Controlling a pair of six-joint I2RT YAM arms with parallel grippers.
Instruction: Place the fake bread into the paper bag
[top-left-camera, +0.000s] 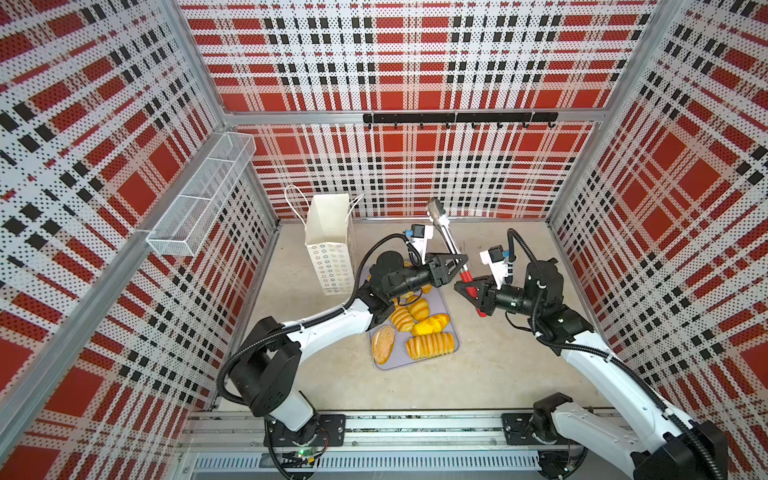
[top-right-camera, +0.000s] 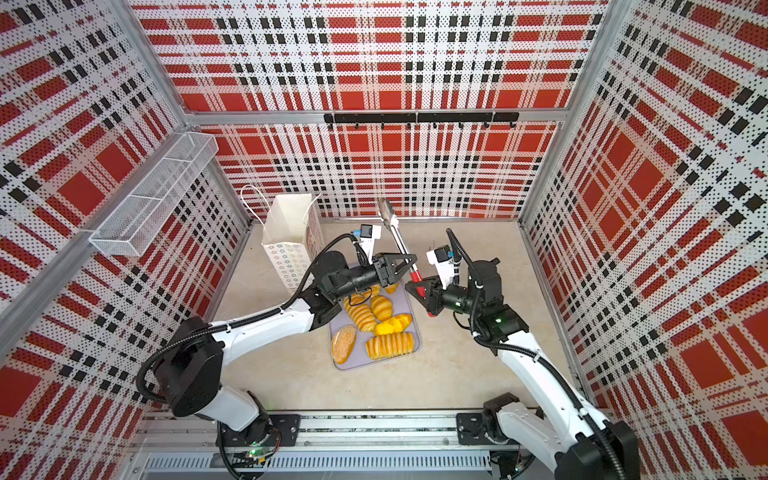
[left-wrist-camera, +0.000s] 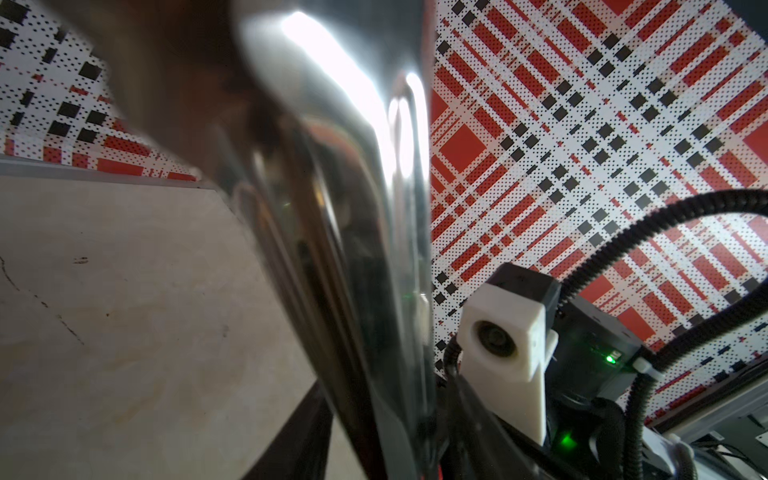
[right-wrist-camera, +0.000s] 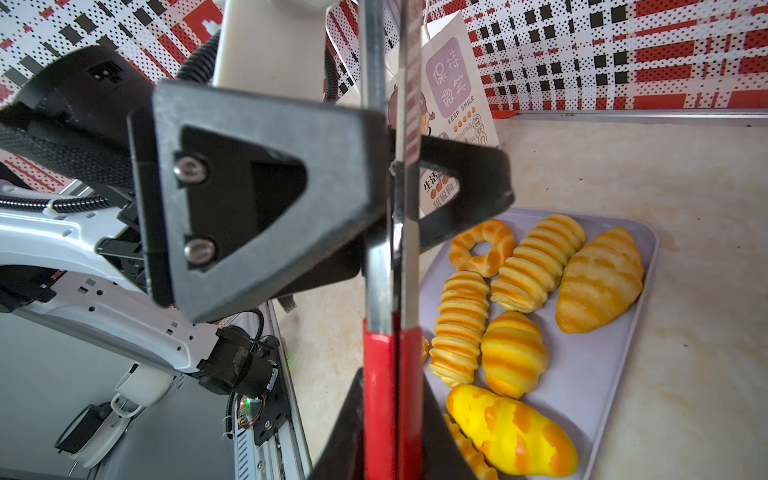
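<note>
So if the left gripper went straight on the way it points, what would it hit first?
The tongs: their metal shaft already stands between the jaws of the left gripper. Whether they pinch it, I cannot tell. Close behind is the right gripper, shut on the red handle.

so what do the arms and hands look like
Left arm and right arm: white shells, black joints, black ribbed cable hoses, a white camera block at each wrist. Left hand and right hand: black, with triangular fingers.
</note>
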